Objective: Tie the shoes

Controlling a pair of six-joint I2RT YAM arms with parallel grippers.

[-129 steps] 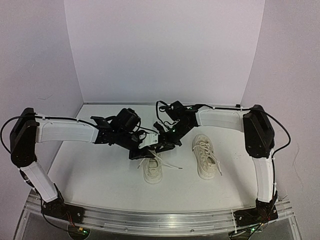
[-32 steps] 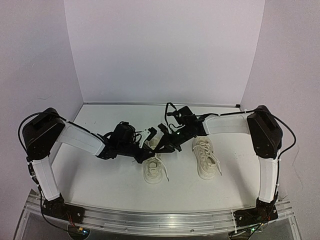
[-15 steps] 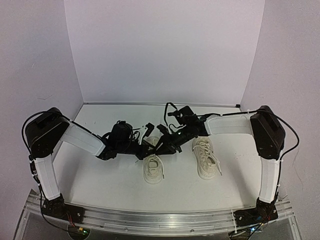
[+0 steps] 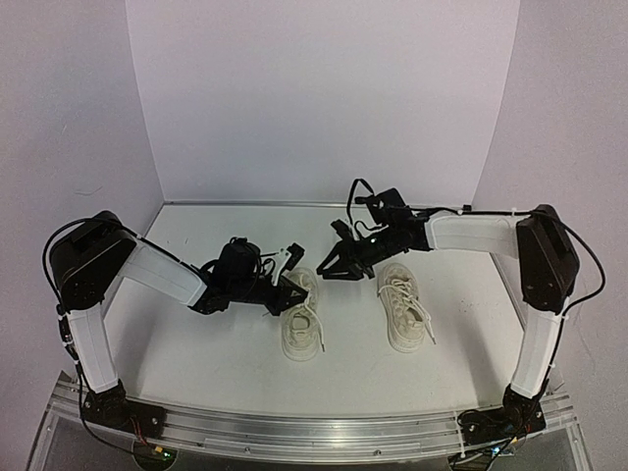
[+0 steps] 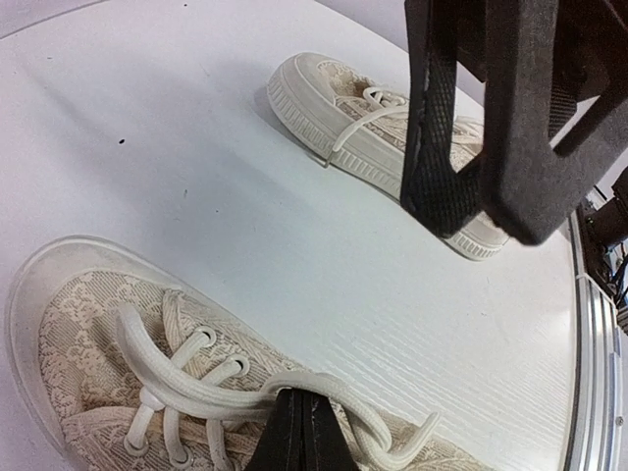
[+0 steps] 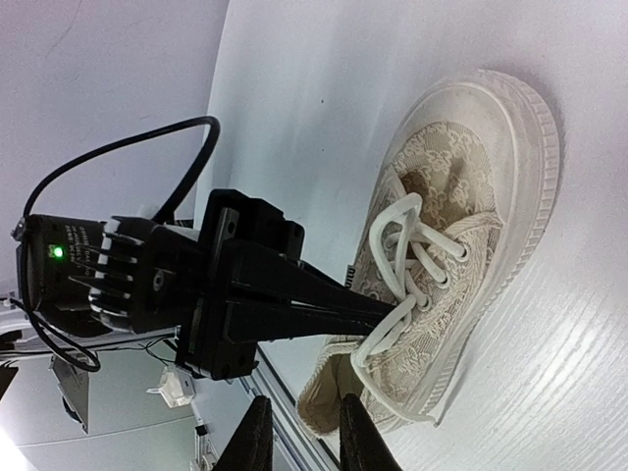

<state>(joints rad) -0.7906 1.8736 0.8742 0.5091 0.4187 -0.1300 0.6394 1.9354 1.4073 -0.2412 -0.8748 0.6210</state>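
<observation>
Two cream-white sneakers stand side by side, the left shoe and the right shoe. My left gripper lies low at the left shoe's far end, shut on a loop of its white lace. In the left wrist view its fingertips pinch that loop above the left shoe, with the right shoe beyond. My right gripper is open and empty, apart from the left shoe and above it on the far right. The right wrist view shows its open gripper, the left shoe and the left gripper.
White walls close the table at the back and both sides. A metal rail runs along the near edge. The right gripper's black fingers hang at the upper right of the left wrist view.
My right gripper has drawn back to the right and away from the left shoe, and is now open. My left gripper has stayed shut on the lace at the left shoe.
</observation>
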